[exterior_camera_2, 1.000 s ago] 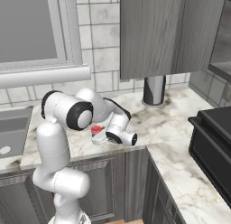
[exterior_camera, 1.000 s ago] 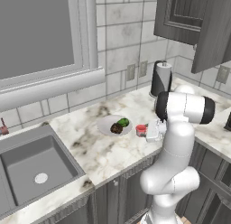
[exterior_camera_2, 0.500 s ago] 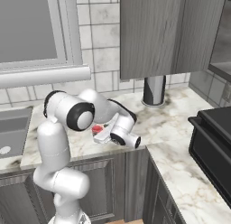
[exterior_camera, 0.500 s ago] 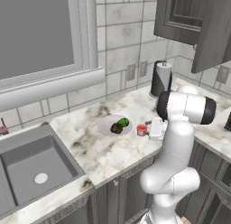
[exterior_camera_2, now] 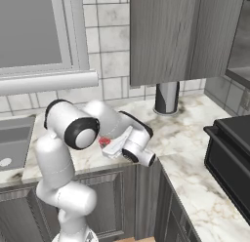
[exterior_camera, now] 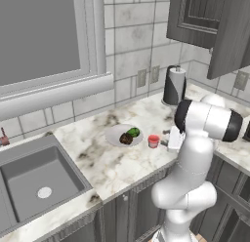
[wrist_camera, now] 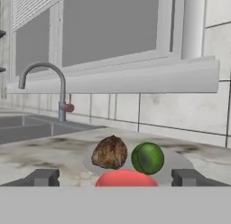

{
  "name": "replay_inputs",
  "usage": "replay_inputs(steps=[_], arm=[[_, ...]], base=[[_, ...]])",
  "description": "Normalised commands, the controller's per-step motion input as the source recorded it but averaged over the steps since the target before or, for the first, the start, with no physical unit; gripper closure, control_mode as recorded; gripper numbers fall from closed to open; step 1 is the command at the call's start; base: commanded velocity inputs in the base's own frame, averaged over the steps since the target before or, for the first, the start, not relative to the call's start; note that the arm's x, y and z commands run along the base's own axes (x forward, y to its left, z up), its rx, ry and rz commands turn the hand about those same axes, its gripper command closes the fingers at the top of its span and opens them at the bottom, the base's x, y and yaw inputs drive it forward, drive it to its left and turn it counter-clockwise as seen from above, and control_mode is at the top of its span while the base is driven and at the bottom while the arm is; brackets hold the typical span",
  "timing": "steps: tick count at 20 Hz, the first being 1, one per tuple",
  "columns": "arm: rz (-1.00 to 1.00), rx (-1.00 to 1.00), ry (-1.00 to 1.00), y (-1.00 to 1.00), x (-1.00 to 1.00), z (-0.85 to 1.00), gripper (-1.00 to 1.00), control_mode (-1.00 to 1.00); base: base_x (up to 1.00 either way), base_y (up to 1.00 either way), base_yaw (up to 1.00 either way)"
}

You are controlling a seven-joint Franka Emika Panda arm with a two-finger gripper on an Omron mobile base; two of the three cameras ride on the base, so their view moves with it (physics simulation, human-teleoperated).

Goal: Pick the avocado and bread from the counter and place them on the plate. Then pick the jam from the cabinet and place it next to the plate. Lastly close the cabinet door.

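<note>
- The gripper (wrist_camera: pixel 115 178) has its two finger tips standing wide apart at the bottom of the hand view, with nothing clamped between them; the jaws are open.
- The jam (wrist_camera: pixel 126 178) shows as a red lid between the two tips in the hand view, with clear gaps on either side, so it is not being gripped.
- In the left base view the jam (exterior_camera: pixel 154 141) stands upright on the counter (exterior_camera: pixel 112 163), just beside the plate (exterior_camera: pixel 115 134) on its right-hand side, with the gripper close by on its far side.
- On the plate, the bread (wrist_camera: pixel 109 152) and the avocado (wrist_camera: pixel 147 158) sit side by side, the bread on the left in the hand view and the green fruit on the right; the two appear to touch or nearly so.
- Behind the plate in the hand view run the tiled wall, the window sill and, off to the left, the faucet (wrist_camera: pixel 43 85) over the sink (exterior_camera: pixel 34 182).
- Judging from this layout, the two food items and the jam are placed, and the step in hand is backing the open hand away from the jar.
- The cabinet door (exterior_camera: pixel 233 36) hangs swung out at the upper right of the left base view, so closing it is what remains.
- The next move calls for backing the hand further away without knocking the jar, then lifting high to reach and push that door shut.
</note>
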Motion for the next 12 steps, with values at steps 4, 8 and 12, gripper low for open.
replay_inputs(steps=[4,8,12], arm=[[-0.08,0.0,-0.03,-0.04,-0.59,0.38,-1.0,-1.0],[-0.11,0.0,0.0,-0.05,-0.63,0.46,-1.0,-1.0],[-0.14,0.01,0.0,-0.08,-0.69,0.44,-1.0,-1.0]], base=[[0.0,0.0,0.0],[0.0,0.0,0.0],[0.0,0.0,0.0]])
